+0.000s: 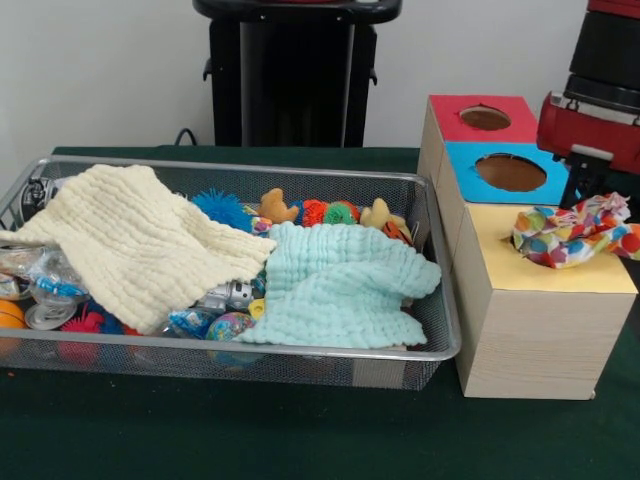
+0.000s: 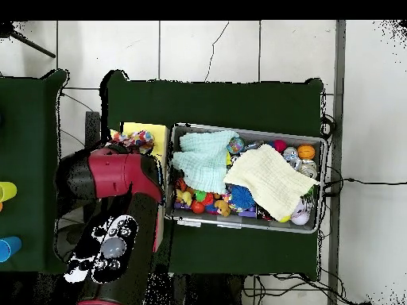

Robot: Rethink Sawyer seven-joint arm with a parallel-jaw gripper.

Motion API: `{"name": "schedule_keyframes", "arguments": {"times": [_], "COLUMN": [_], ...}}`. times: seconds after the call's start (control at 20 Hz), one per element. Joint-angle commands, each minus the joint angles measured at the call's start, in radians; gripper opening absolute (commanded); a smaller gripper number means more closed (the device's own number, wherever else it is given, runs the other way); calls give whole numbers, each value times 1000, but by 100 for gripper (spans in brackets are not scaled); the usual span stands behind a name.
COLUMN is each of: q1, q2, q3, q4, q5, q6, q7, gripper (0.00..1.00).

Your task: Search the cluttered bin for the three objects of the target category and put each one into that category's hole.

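The wire mesh bin (image 1: 440, 330) sits on the left of the green table and also shows in the overhead view (image 2: 318, 214). A white fabric piece with multicoloured dots (image 1: 575, 232) lies bunched on the yellow-faced box (image 1: 500, 245), covering its hole. It also shows in the overhead view (image 2: 133, 140). My gripper (image 1: 590, 192) hangs from the red arm (image 1: 590, 125) right above the fabric's far edge. It grips the fabric. No other dotted fabric shows in the bin.
A cream waffle cloth (image 1: 140, 245) and a mint waffle cloth (image 1: 340, 285) cover much of the bin, with small toys (image 1: 325, 212) around them. The blue-faced box (image 1: 510, 172) and red-faced box (image 1: 484, 118) stand behind the yellow one. Cups (image 2: 5, 193) stand on a side table.
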Motion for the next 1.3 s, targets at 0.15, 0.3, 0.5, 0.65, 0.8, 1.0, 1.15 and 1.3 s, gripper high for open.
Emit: {"name": "schedule_keyframes", "arguments": {"times": [0.15, 0.3, 0.5, 0.65, 0.8, 1.0, 1.15, 1.3], "q1": [-61, -95, -147, -154, -171, -192, -203, -200], "q2": [42, 61, 94, 137, 159, 152, 136, 124], "q3": [-15, -8, 24, 18, 33, 72, 102, 105], "q4": [-66, -89, -89, -86, -95, -85, -71, -65], "q5": [6, -21, -54, -65, -72, -64, -50, -45], "q6": [28, 35, 0, -34, -45, -22, 21, 47], "q7": [149, 94, 33, 51, 41, 19, 6, 10], "gripper": [0, 0, 0, 0, 0, 0, 0, 0]}}
